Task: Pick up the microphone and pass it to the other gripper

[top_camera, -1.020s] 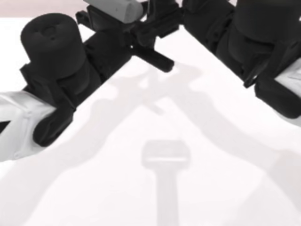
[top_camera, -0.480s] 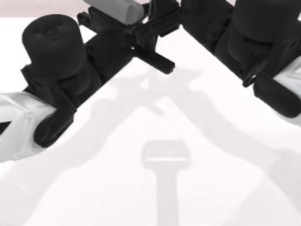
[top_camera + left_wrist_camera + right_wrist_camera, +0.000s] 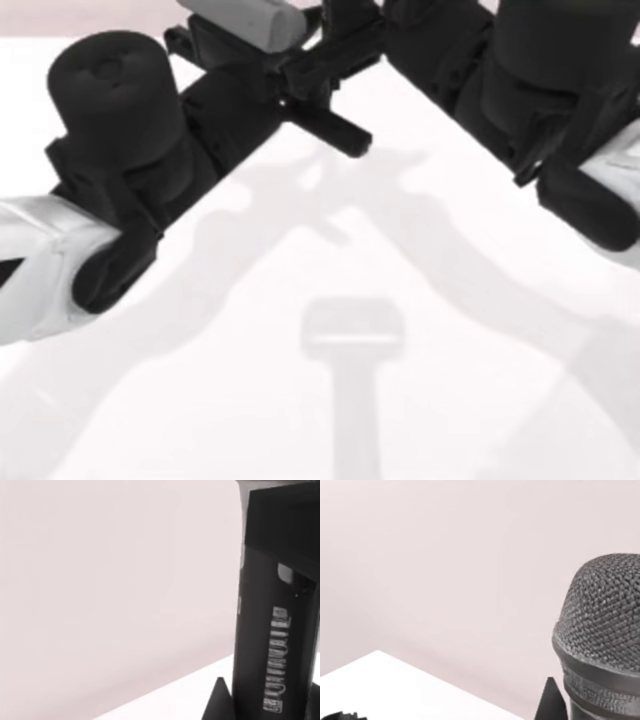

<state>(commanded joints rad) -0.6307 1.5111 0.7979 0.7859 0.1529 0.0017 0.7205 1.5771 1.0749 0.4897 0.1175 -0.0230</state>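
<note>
Meeting above the white worktop, both end effectors clamp the slim black microphone with its grey mesh head: left, right.

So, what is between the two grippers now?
The microphone: in the top view its black handle sticks out between the left gripper and the right gripper.

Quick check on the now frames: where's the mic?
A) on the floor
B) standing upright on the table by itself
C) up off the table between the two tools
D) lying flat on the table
C: the top view shows the microphone raised where the left tool and the right tool meet, its shadow cast on the table below.
</note>
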